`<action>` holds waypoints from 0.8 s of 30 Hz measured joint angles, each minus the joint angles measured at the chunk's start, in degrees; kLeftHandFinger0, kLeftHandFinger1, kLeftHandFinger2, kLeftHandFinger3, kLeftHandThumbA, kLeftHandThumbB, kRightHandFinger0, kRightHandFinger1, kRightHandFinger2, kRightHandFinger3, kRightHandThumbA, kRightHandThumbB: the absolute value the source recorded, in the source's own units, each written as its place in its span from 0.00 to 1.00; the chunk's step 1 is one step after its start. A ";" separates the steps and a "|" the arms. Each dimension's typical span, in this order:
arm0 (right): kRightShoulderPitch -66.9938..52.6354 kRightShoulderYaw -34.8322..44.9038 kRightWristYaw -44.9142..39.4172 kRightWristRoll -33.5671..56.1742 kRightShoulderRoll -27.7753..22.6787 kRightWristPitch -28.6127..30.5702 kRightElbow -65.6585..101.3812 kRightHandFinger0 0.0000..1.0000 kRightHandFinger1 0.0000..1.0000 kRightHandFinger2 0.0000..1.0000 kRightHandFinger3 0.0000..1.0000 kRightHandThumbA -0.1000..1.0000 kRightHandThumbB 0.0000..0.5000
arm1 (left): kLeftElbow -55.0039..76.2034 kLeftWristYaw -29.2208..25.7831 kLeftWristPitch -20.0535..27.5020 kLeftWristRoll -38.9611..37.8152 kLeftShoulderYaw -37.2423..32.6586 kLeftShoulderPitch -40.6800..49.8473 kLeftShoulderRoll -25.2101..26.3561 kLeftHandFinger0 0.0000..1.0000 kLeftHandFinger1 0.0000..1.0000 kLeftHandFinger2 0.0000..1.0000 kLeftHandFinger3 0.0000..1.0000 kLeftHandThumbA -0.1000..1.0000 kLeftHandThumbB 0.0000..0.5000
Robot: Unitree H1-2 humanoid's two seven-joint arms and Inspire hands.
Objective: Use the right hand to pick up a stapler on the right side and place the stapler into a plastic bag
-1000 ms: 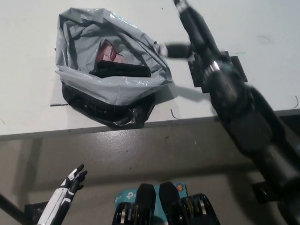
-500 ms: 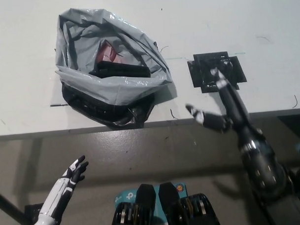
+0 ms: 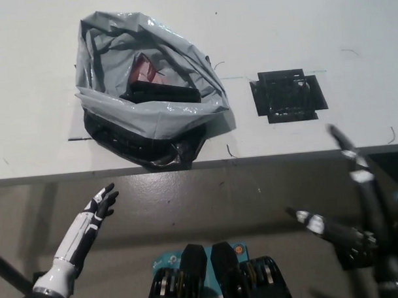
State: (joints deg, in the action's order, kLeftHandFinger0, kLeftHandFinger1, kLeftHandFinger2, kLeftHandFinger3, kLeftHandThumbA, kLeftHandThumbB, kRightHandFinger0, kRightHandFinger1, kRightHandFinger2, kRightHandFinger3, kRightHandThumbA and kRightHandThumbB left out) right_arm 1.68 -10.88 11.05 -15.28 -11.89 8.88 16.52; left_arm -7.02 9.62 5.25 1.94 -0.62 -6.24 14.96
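Inside the grey plastic bag (image 3: 152,121) on the desk (image 3: 35,148) lies what looks like the black stapler (image 3: 161,93), so the placing seems done. Below and right of the bag the right hand (image 3: 365,238) is spread wide and empty, and the left hand (image 3: 99,206) rests open below the bag.

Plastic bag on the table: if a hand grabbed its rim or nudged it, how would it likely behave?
The plastic bag looks floppy: its grey film is crumpled and folded at the mouth, so a rim grab would probably deform it first. The dark object inside likely weighs it down, so a push may slide rather than tip it.
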 measured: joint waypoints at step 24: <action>-0.39 5.96 -4.67 10.00 2.51 6.61 -28.25 1.00 1.00 1.00 1.00 0.92 0.25 | 1.47 -0.21 2.83 -0.27 2.42 5.72 -1.08 1.00 1.00 1.00 1.00 1.00 0.16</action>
State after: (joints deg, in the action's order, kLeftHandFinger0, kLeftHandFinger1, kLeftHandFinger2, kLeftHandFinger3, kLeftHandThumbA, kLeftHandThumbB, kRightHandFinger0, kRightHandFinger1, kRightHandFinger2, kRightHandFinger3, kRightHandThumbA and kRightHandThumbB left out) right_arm 1.29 -4.91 6.38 -5.28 -9.38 15.49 -11.73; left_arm -5.55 9.41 8.08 1.67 1.80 -0.52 13.88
